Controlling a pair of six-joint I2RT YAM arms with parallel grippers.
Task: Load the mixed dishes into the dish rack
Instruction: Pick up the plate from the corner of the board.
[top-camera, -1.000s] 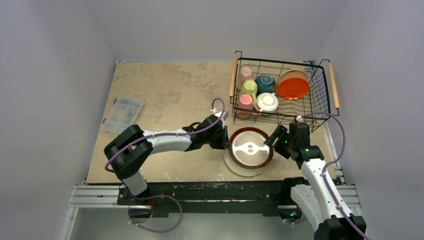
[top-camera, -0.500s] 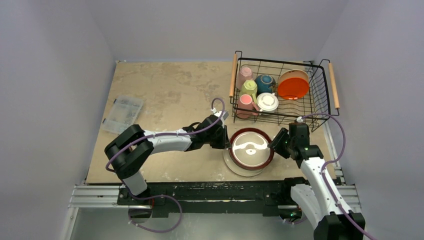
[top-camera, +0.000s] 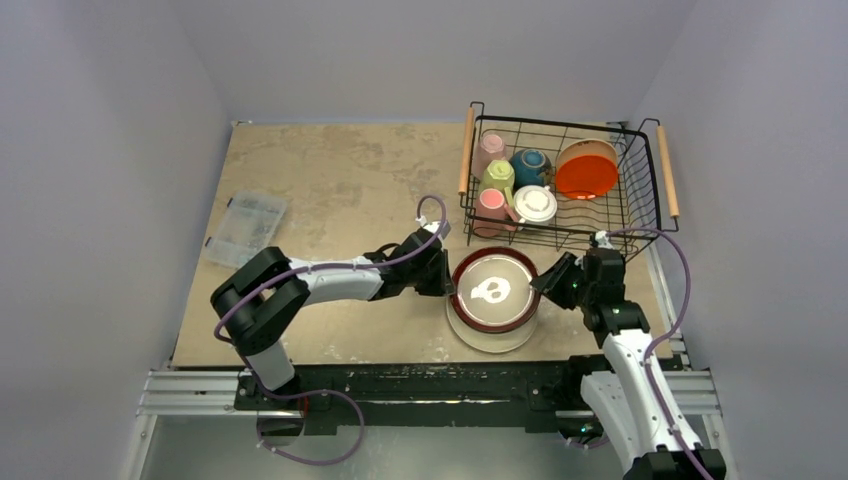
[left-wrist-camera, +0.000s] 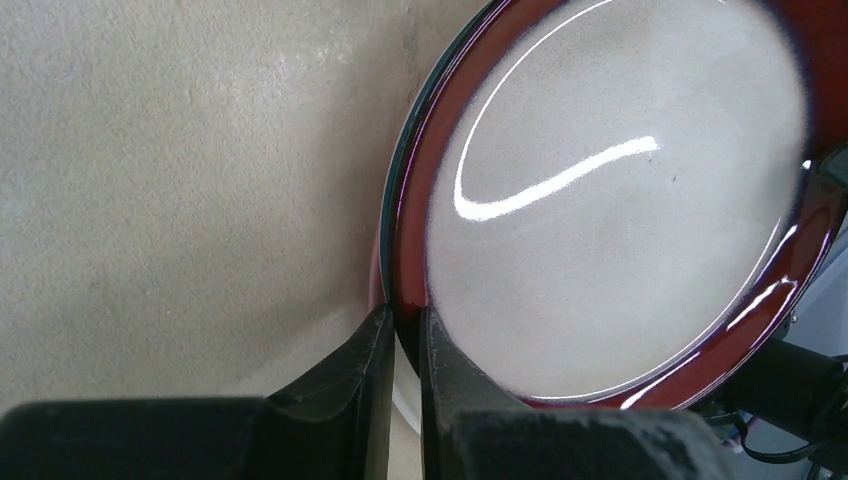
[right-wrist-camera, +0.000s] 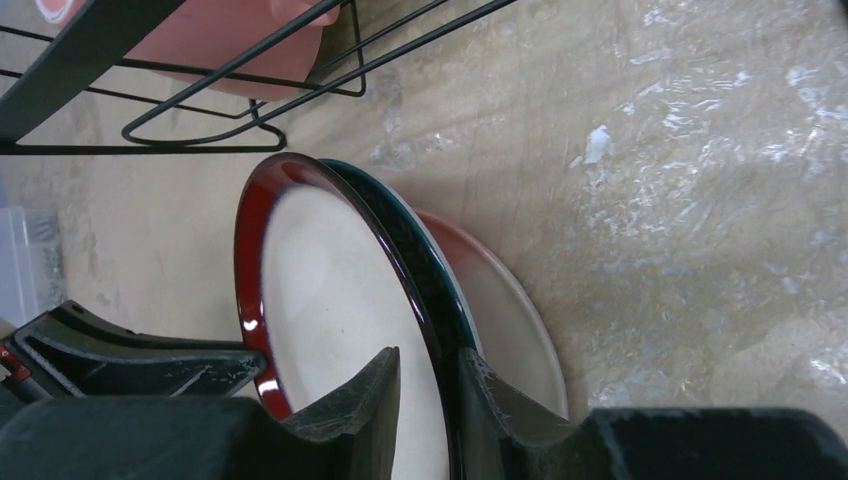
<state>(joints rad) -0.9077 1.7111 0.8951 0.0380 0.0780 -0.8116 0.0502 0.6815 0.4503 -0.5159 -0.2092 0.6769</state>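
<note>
On the red-rimmed plate, left wrist view shows left hand clamped.

The rim of the red-rimmed plate disappears between my left fingers, and the frame cuts off its top and right side. It hides most of the plate beneath. My right fingers also have the rim between them. The dish rack is cropped to one corner, and the contents of the clear box are too small to read.
</note>
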